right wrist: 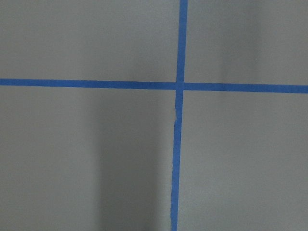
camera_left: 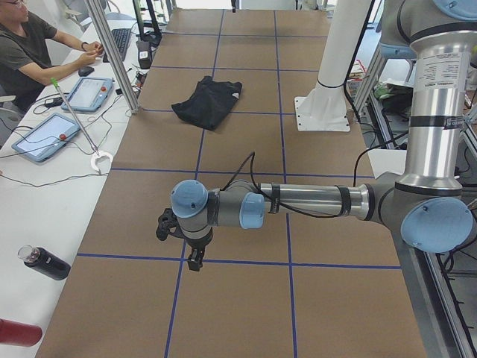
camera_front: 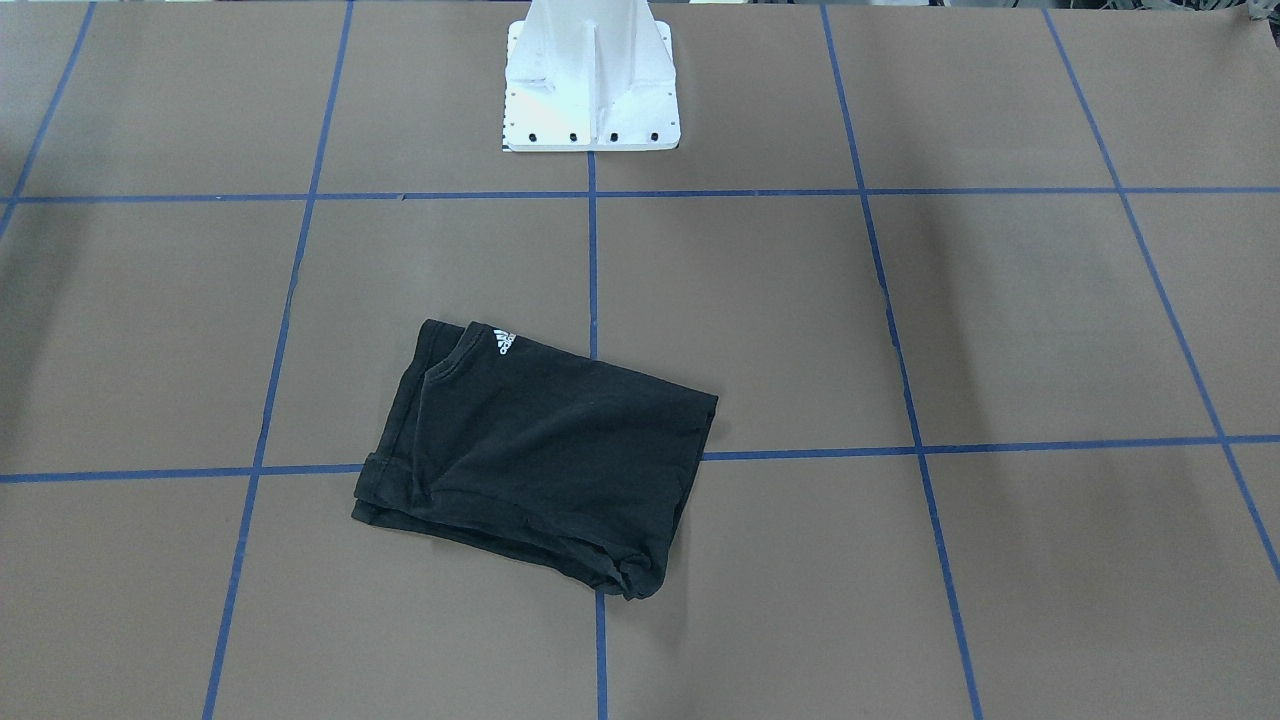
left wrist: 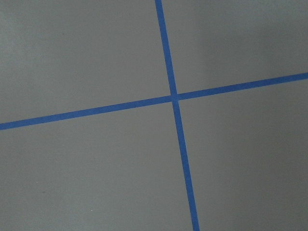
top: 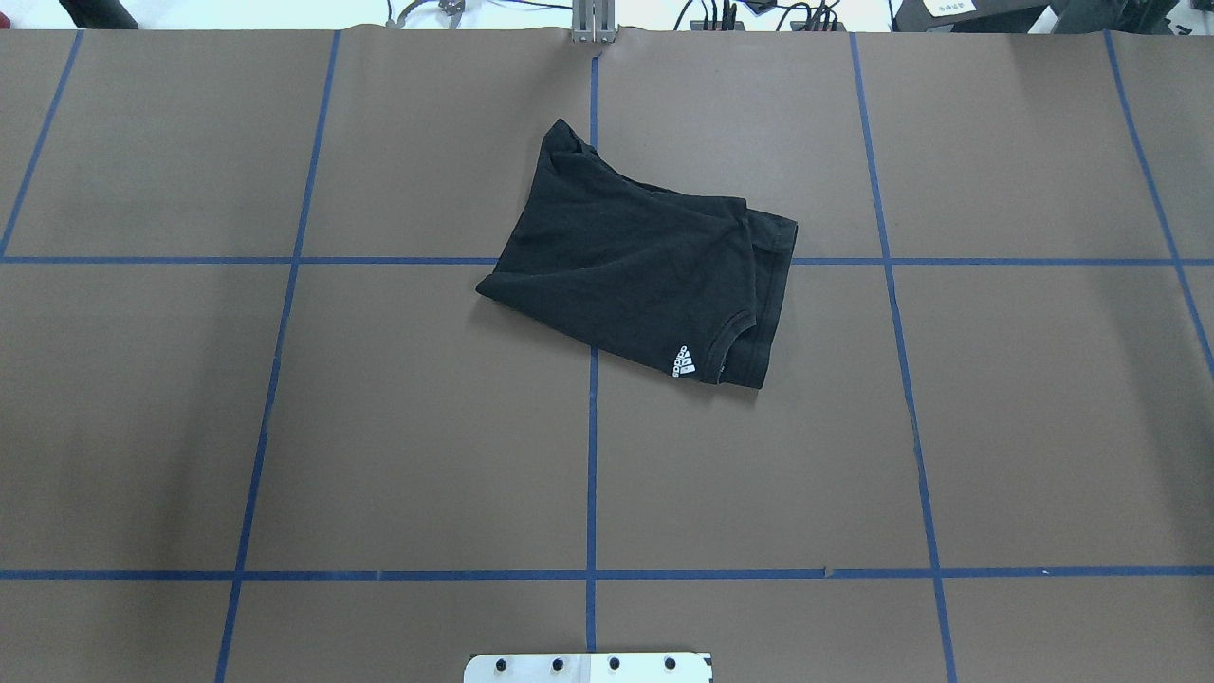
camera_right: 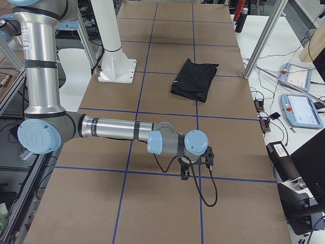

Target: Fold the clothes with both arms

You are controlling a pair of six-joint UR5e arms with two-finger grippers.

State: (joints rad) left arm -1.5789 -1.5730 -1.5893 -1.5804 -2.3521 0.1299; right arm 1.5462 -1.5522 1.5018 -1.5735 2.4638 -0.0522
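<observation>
T-shirt point(top: 635, 266) lies on table point(top: 285, 427), 12 o'clock from pedestal point(top: 588, 667), well apart; left gripper point(camera_left: 195, 264) at 10 o'clock, right gripper point(camera_right: 185, 176) at 2 o'clock.

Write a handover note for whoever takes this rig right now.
Left arm: low over bare table, away from the T-shirt; its jaws stand wide open.
Right arm: same, at the opposite end.
T-shirt: mid-table, folded into a compact rectangle, small white logo up, skewed across the blue tape lines.
Done: folding looks finished.
Left: perhaps tidy the bunched corner; nothing else evident.
</observation>
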